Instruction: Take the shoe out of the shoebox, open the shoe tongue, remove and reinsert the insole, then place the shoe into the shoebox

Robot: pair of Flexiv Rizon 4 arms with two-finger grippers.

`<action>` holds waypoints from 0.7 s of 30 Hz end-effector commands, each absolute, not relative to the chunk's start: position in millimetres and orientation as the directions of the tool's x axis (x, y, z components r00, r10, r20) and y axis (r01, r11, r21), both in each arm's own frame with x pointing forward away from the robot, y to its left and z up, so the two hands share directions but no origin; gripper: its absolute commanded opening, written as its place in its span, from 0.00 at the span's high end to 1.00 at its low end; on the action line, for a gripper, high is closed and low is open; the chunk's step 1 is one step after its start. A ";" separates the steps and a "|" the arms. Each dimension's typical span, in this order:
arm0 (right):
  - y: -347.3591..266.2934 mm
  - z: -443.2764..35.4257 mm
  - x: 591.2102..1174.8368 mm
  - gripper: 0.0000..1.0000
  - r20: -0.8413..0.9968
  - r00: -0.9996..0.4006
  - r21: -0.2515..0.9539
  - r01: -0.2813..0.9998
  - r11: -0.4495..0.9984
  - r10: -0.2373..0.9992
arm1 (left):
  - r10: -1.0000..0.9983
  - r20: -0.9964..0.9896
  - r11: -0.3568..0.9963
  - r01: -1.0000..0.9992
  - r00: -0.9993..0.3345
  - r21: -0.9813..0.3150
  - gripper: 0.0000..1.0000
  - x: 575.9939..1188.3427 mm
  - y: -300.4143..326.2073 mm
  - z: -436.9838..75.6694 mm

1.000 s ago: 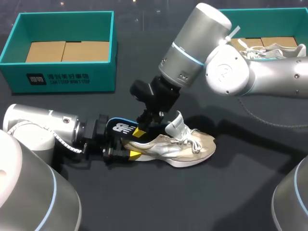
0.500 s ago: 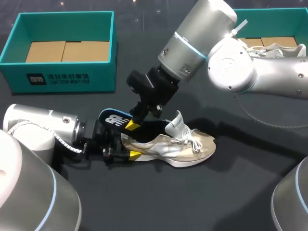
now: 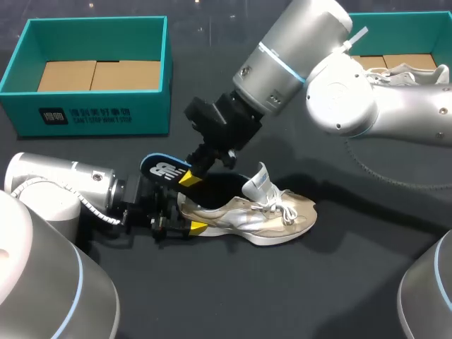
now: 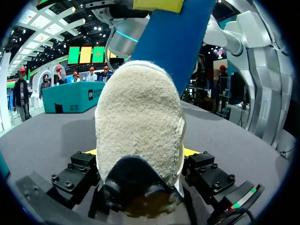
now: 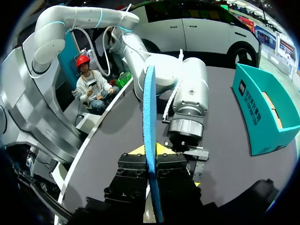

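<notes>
Blue foam shows on the insole (image 3: 162,170), which stands steeply out of the shoe (image 3: 265,212). The right tool (image 3: 190,176) is clamped on the insole's two faces near the heel end, a grip suited to drawing it up through the opening. The shoe lies sole-down on the dark counter (image 3: 233,296), toe pointing away from the left arm. The left tool (image 3: 185,217) is pressed onto the heel from both sides, which I judge pins the shoe against that pull. The tongue (image 3: 258,182) stands raised, leaving the mouth open. The insole's forward end is hidden behind the collar. The teal shoebox (image 3: 92,113) sits well apart.
</notes>
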State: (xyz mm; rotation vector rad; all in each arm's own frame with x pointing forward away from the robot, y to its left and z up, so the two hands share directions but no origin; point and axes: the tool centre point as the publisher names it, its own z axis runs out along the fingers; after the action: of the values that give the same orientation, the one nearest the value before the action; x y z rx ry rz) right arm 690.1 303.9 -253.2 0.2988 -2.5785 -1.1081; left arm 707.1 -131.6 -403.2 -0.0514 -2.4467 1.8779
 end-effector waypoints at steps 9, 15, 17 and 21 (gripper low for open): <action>295.6 -177.6 715.4 1.00 0.213 -0.915 0.883 0.030 0.468 -0.343 | 0.059 0.024 0.260 -0.008 -0.998 -0.966 1.00 706.4 -132.2 -404.7; 295.6 -177.6 715.4 1.00 0.213 -0.915 0.883 0.030 0.468 -0.343 | 0.059 0.024 0.260 -0.008 -0.998 -0.966 1.00 706.4 -132.2 -404.7; 295.6 -177.6 715.4 1.00 0.213 -0.915 0.883 0.030 0.468 -0.343 | 0.059 0.024 0.260 -0.008 -0.998 -0.966 1.00 706.4 -132.2 -404.7; 295.6 -177.6 715.4 1.00 0.213 -0.915 0.883 0.030 0.468 -0.343 | 0.059 0.024 0.260 -0.008 -0.998 -0.966 1.00 706.4 -132.2 -404.7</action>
State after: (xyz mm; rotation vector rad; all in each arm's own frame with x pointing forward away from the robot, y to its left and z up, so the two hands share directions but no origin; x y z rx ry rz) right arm 716.2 294.6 -177.3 0.2642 -2.3571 -1.4297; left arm 707.0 -131.6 -403.2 -0.0516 -2.4466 1.8780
